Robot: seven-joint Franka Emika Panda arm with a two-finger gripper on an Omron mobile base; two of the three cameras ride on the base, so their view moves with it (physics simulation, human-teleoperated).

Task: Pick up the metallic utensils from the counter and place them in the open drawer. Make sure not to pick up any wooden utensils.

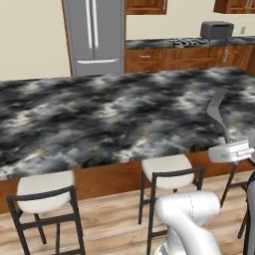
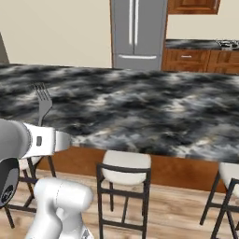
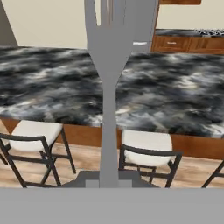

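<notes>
My gripper [image 3: 108, 180] is shut on the handle of a slim silver fork [image 3: 108, 65], one of the metallic utensils. The fork stands upright with its tines at the top. In the left base view the fork [image 1: 217, 110] rises from the gripper [image 1: 230, 146] at the right edge, in front of the near rim of the counter [image 1: 99, 119]. The right base view has the same fork [image 2: 43, 103] above the white hand [image 2: 44, 139] at the left, before the marbled counter [image 2: 140, 107]. The drawer and the wooden utensils are out of view.
Cream-seated stools with dark frames [image 1: 167, 172] [image 1: 45, 191] [image 2: 126, 163] stand on the wooden floor along the counter's near side. Behind the counter are a steel fridge [image 1: 94, 35] and a far worktop with a toaster [image 1: 216, 30].
</notes>
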